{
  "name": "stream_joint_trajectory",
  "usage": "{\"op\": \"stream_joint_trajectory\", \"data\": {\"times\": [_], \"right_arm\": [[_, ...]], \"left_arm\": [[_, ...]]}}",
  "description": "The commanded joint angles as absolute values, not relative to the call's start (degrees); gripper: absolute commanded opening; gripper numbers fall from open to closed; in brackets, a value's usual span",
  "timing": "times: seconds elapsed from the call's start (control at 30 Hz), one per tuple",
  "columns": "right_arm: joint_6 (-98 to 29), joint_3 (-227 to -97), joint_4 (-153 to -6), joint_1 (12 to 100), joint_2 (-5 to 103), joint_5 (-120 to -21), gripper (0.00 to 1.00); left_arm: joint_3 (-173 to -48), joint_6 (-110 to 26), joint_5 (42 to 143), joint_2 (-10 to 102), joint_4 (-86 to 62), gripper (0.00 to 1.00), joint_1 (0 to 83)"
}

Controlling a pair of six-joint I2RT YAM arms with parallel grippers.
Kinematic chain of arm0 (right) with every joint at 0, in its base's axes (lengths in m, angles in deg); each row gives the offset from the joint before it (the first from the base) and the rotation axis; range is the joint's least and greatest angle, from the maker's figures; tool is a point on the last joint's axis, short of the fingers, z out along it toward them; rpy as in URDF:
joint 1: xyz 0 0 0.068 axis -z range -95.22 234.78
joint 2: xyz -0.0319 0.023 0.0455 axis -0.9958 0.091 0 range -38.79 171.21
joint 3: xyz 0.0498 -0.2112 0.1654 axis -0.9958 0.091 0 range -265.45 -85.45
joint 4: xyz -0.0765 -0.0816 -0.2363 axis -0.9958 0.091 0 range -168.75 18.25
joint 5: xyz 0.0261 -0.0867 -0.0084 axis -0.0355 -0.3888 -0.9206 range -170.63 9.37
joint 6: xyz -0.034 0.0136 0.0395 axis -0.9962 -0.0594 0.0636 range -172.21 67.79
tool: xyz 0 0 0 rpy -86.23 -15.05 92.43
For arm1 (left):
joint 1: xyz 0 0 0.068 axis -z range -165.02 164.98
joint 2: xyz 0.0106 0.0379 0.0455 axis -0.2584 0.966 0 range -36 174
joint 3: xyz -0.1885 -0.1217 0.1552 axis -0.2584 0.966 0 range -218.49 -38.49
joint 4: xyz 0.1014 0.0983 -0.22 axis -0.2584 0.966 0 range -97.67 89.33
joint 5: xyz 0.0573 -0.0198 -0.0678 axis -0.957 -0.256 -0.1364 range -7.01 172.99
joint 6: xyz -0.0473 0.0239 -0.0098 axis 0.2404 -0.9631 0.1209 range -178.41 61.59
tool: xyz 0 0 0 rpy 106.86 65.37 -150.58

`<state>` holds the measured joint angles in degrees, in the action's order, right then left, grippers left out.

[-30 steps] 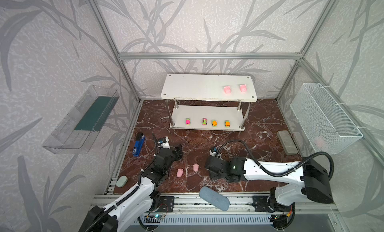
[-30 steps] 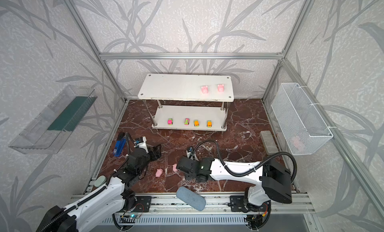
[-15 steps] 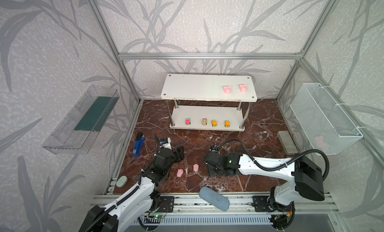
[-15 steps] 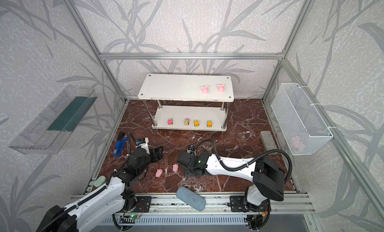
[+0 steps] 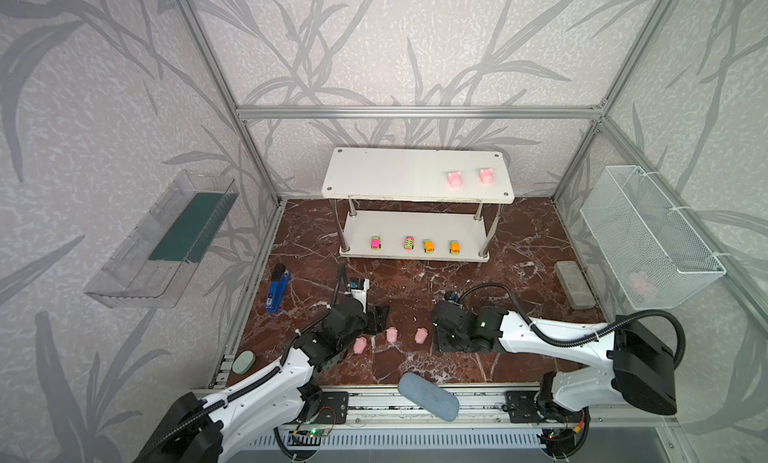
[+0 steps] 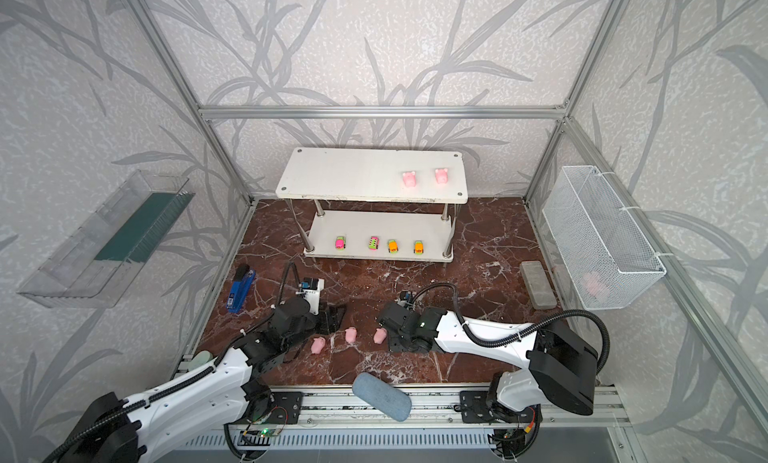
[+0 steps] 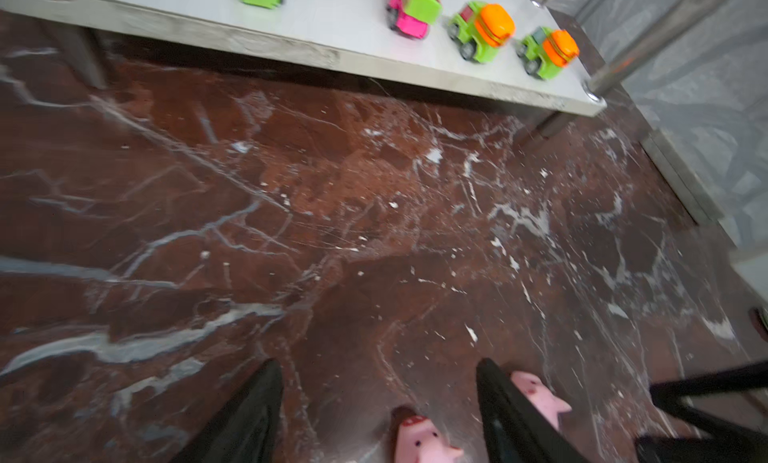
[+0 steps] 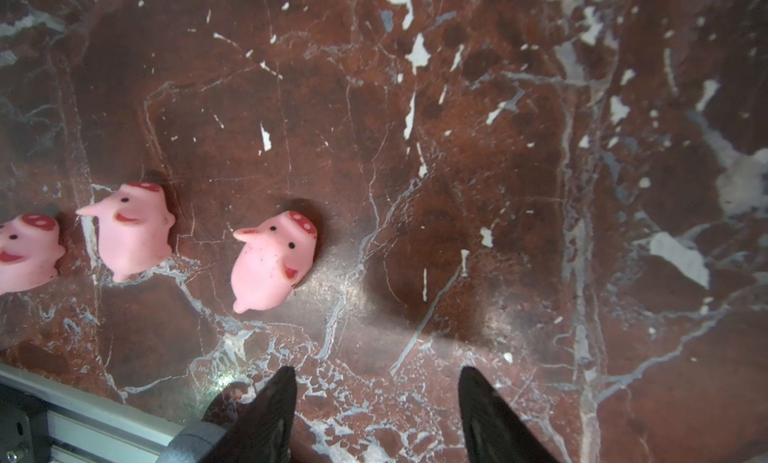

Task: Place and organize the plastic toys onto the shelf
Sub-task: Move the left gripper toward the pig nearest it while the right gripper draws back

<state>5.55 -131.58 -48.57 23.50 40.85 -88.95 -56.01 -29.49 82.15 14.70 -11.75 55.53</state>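
Three pink pigs (image 5: 391, 335) lie in a row on the marble floor (image 5: 415, 286) near the front edge, between the two grippers. Left wrist view: one pig (image 7: 419, 440) sits between the fingers of the left gripper (image 7: 378, 363), jaws wide, gap on either side, not squeezed; another pig (image 7: 540, 398) is just outside one finger, touching or not, can't tell. Right gripper (image 8: 377, 369) jaws are also well apart, holding nothing, low over bare floor; closest pig (image 8: 274, 259) is ahead and off to one side of its tips, apart. Two more pigs (image 5: 454, 178) are on the shelf (image 5: 374, 174) top board, toward its right end. Four toy cars (image 5: 409, 243) line the lower board's front edge. Blue stapler (image 5: 276, 288) lies by the left wall
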Motion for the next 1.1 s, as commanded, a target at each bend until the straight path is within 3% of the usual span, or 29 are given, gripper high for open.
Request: {"op": "stream_joint_trajectory", "data": {"times": [0.0, 0.17, 0.37, 0.63, 1.07], "right_arm": [[8.5, -128.2, -45.2, 26.6, 35.3, -92.9, 0.63], [10.4, -119.3, -43.9, 34.4, 20.6, -97.6, 0.63], [4.3, -116.5, -38.5, 46.0, 6.3, -97.5, 0.62], [0.7, -113.5, -41.6, 51.2, 4.8, -92.4, 0.62], [-0.4, -109.7, -41.9, 53.8, -0.7, -90.7, 0.62]], "left_arm": [[-59.8, -32.9, 84.6, 15.1, -7.6, 0.72, 59.0], [-62.0, -33.9, 85.0, 15.8, -2.5, 0.7, 65.4], [-66.7, -35.2, 87.1, 23.0, 4.4, 0.68, 71.6], [-72.3, -34.8, 85.4, 34.5, 3.4, 0.68, 77.6], [-76.6, -33.1, 82.1, 45.5, -0.5, 0.69, 78.4]]}}
